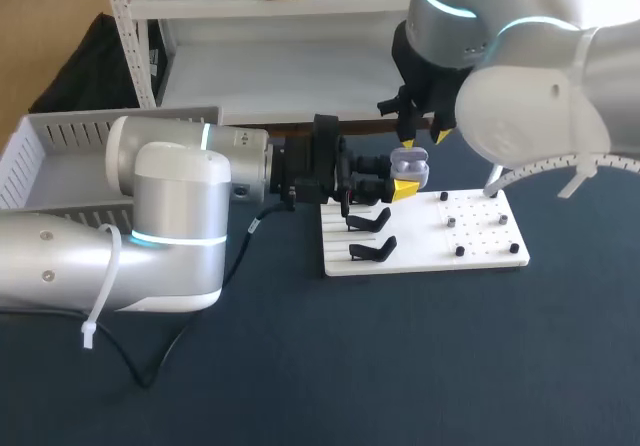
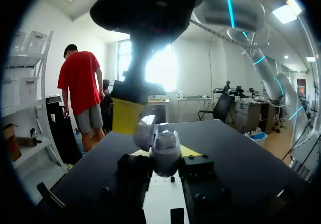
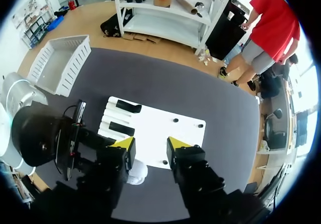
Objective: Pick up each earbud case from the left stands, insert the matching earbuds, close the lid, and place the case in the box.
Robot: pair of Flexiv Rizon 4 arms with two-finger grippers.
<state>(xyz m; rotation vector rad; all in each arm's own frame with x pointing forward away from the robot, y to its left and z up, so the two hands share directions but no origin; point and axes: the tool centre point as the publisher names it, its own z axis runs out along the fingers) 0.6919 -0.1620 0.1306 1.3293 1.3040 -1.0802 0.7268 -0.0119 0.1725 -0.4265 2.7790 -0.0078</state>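
A pale lavender earbud case (image 1: 411, 169) hangs above the white board (image 1: 480, 256), held by my left gripper (image 1: 407, 183), which comes in from the left. In the left wrist view the case (image 2: 163, 144) sits between that gripper's fingers with its lid tipped open. My right gripper (image 1: 424, 141) hovers just above the case, fingers open with nothing visible between them. In the right wrist view the case (image 3: 137, 172) lies below one of its yellow fingertips (image 3: 124, 143), not between them. One right fingertip (image 2: 127, 115) stands close beside the case.
Two black stands (image 1: 370, 221) (image 1: 372, 250) sit on the left of the board. Small dark pegs (image 1: 460, 251) dot its right part. A white slatted box (image 1: 50, 141) stands at the table's back left, behind my left arm.
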